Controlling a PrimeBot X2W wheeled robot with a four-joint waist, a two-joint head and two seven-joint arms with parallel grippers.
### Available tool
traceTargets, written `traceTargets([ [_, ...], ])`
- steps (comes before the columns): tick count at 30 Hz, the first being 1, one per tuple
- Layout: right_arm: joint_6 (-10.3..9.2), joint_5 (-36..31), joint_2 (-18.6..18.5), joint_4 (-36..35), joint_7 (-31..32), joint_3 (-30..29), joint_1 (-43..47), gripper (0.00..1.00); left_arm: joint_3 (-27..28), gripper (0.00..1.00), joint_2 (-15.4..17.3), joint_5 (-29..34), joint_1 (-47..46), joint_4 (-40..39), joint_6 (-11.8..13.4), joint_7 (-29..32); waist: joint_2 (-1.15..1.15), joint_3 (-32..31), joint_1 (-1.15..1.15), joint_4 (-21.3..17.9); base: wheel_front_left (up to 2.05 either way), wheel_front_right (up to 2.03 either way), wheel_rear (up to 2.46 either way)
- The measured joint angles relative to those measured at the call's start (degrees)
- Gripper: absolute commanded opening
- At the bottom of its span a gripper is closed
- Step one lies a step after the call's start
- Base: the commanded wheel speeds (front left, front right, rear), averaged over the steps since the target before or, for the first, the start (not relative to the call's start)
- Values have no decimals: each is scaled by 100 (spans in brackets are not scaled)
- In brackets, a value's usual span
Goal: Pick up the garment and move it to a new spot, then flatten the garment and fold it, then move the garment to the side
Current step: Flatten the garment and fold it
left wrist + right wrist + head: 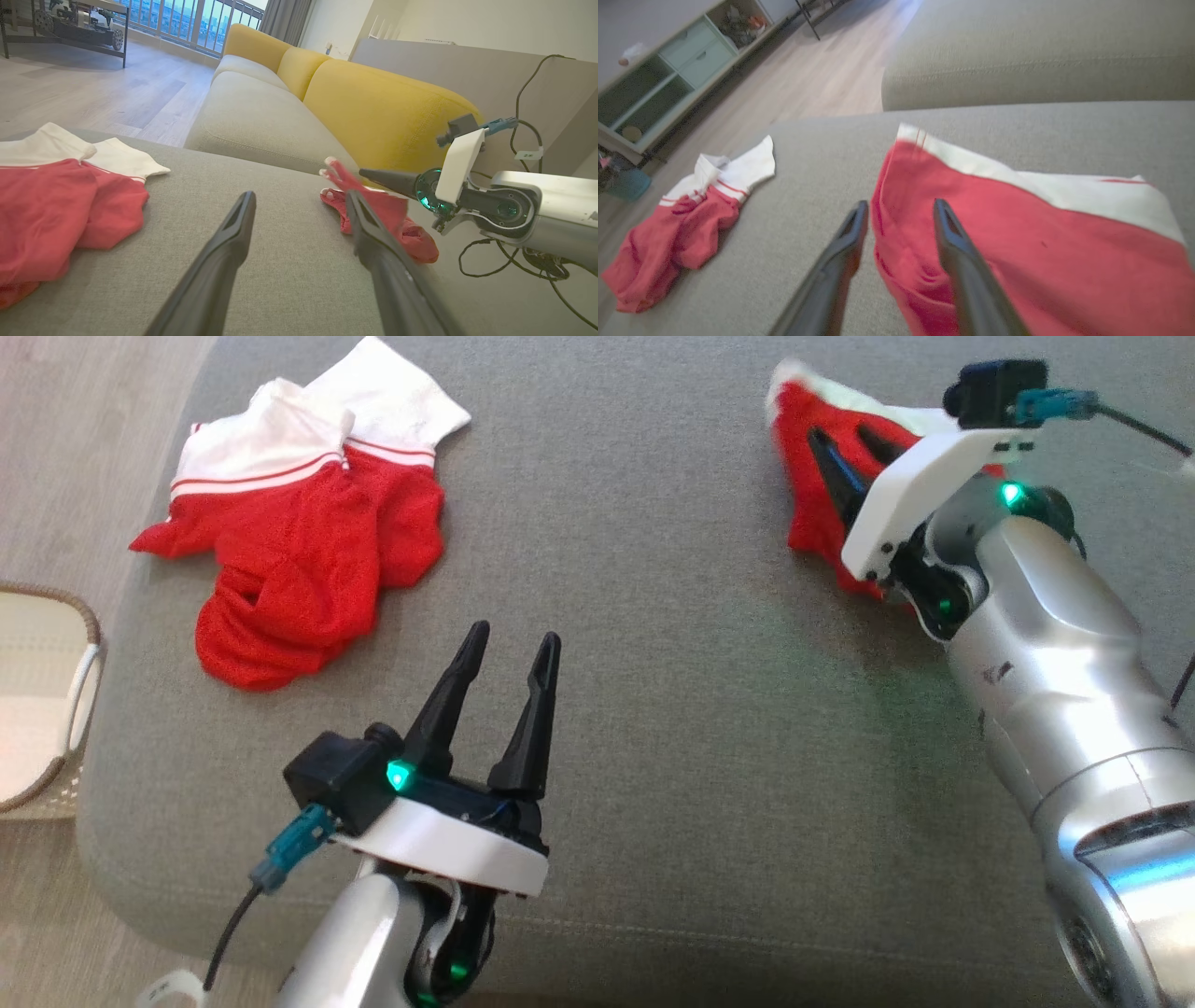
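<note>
Firstly, off the ottoman's (653,691) left edge a pale basket (56,709) with a brown rim stands on the wood floor (75,448). On the ottoman's far left corner lies the other garment (299,551). It is red with white striped bands and crumpled into a loose heap, its white ends toward the far edge.

Over the ottoman's near side, left of its middle, hangs the left gripper (515,633). Its fingers stand wide apart, holding nothing, and point away across the grey fabric. They do not touch the ottoman.

On the ottoman's far right part lies the garment (810,513), red with a white band along its far side. It is folded over, its upper layer standing up off the lower one, and rumpled at the near end. The right gripper (840,434) reaches over it, its silver forearm (1055,644) slanting in from the ottoman's near right corner. Its fingers are parted to a middling gap and clamp nothing. In the right wrist view the garment's edge runs up through that gap, with one finger over grey fabric and the other over red cloth. Whether the tips rest on the cloth cannot be told.

Beyond the ottoman's far edge, in the left wrist view, stands a grey sofa seat (261,121) with yellow back cushions (373,102).
</note>
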Motion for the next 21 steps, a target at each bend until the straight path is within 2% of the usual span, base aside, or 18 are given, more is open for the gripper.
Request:
traceTargets([
  [2, 0, 115, 1, -119, -260, 5, -7, 100, 15, 100, 0, 1, 2, -1, 11, 0, 0, -33, 0, -38, 0, 0, 0],
  [7, 0, -49, -42, -211, -1074, -131, -8, 100, 337, 100, 2, 81, 196, -162, 320, 0, 0, -153, 0, -202, 0, 0, 0],
  [9, 0, -297, -231, -216, -1288, -204, 1, 100, 489, 100, 3, 175, 318, -216, 469, 0, 0, -212, 0, -291, 0, 0, 0],
  [10, 0, -493, -495, -300, -1411, -378, 99, 100, 627, 100, 4, 268, 424, -269, 590, 0, 0, -268, 0, -388, 0, 0, 0],
  [13, 0, -665, -754, -616, -1477, -742, 580, 100, 792, 100, 7, 397, 553, -355, 759, 0, 0, -348, 0, -529, 0, 0, 0],
  [16, 0, -851, -781, -1500, -1478, -1129, 1375, 100, 937, 100, 15, 567, 670, -492, 865, -1, 0, -410, 0, -660, 0, 0, 0],
  [17, 0, -851, -781, -1500, -1478, -1129, 1375, 100, 937, 100, 15, 567, 670, -492, 865, -1, 0, -410, 0, -660, 0, 0, 0],
  [21, -1, -1382, -628, -3064, -1478, -1708, 2583, 100, 1098, 100, 31, 784, 844, -625, 979, 0, 0, -504, 0, -795, 0, 0, 0],
])
